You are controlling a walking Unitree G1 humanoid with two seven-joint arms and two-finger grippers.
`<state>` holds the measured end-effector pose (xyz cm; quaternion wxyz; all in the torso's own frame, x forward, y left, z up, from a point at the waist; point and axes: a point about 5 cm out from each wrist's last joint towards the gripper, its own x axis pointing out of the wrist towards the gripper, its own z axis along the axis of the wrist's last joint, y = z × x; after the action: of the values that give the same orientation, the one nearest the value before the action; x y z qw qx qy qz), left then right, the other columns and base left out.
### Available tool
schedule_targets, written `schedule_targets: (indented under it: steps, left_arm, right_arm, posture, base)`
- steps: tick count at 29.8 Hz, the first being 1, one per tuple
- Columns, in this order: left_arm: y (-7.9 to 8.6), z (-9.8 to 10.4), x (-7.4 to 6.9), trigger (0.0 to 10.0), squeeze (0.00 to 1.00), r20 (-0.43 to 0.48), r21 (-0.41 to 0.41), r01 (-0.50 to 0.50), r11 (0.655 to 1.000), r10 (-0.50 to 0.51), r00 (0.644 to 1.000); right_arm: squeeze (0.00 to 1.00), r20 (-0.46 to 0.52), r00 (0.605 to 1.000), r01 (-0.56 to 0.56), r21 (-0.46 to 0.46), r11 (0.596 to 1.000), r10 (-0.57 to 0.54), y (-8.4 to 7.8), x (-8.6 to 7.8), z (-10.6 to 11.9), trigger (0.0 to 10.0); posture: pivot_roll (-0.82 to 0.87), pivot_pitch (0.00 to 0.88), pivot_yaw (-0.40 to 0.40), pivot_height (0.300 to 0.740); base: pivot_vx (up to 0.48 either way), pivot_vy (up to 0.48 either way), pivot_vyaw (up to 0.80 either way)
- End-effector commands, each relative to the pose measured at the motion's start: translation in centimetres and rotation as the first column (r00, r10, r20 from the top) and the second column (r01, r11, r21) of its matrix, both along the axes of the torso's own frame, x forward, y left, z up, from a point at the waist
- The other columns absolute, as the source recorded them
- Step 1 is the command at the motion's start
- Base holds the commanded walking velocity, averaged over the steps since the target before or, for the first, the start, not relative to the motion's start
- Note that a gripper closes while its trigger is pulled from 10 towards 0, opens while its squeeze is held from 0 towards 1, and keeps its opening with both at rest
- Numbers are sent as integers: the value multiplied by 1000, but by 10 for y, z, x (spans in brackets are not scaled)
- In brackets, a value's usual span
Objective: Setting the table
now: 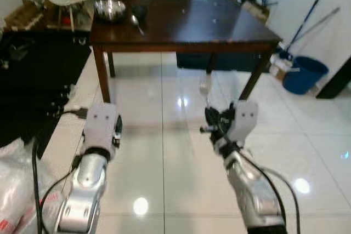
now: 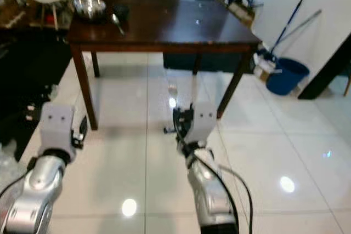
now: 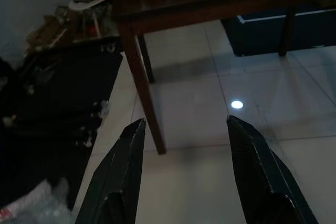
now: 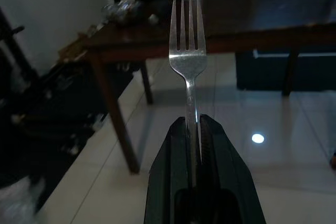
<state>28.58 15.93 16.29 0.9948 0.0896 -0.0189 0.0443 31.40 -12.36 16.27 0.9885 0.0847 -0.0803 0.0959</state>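
Right wrist view | right end effector (image 4: 195, 124) pinching fork (image 4: 188, 51) tines-up, carried toward worktop (image 1: 186, 23) | left end effector (image 3: 184, 129) spread, empty, short of worktop

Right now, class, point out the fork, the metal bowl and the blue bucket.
fork (image 4: 187, 59): right wrist view, base of the prongs.
metal bowl (image 1: 109, 9): left eye view, inner wall.
blue bucket (image 1: 303, 75): left eye view, outer side.

Blue bucket (image 1: 305, 73), perhaps mops (image 1: 307, 17) nearby

A bowl (image 1: 109, 9) sits at the table's (image 1: 219, 26) far left corner, a bucket (image 1: 305, 74) right of the table.
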Motion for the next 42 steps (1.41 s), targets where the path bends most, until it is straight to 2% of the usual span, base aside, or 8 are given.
schedule_targets:
  steps: [1,14,23,27,34,42]
  left_arm:
    - [-4,1,2,10000,0,10,-10,23,1000,-23,1000]
    - [-13,1,5,10000,0,19,-14,68,998,-68,998]
    - [-4,-2,8,10000,0,-1,-8,3,1000,-3,1000]
    - [5,-3,9,10000,0,-6,-10,-37,999,37,999]
    - [9,-3,9,10000,0,-4,-5,-48,999,48,999]
    - [9,-2,9,10000,0,-2,-7,-52,999,52,999]
  right_arm:
    - [0,6,999,38,-3,999,-38,-11,-1,0,10000]
    - [0,7,999,54,-9,998,-54,-15,-5,-2,10000]
    - [0,14,999,30,-6,1000,-30,-10,-5,0,10000]
    - [0,33,999,5,24,1000,-5,-6,-5,4,10000]
    - [0,31,999,16,17,1000,-17,-7,-3,4,10000]
    - [0,26,999,22,10,1000,-22,-7,-4,3,10000]
  posture:
    - [15,2,-4,740]
    - [-14,0,18,740]
    - [-9,0,17,740]
    - [-5,0,17,740]
    - [-1,0,17,740]
    - [-3,0,19,740]
  base:
    - [450,0,0]
    - [449,0,0]
    - [450,0,0]
    - [451,0,0]
    - [451,0,0]
    - [450,0,768]
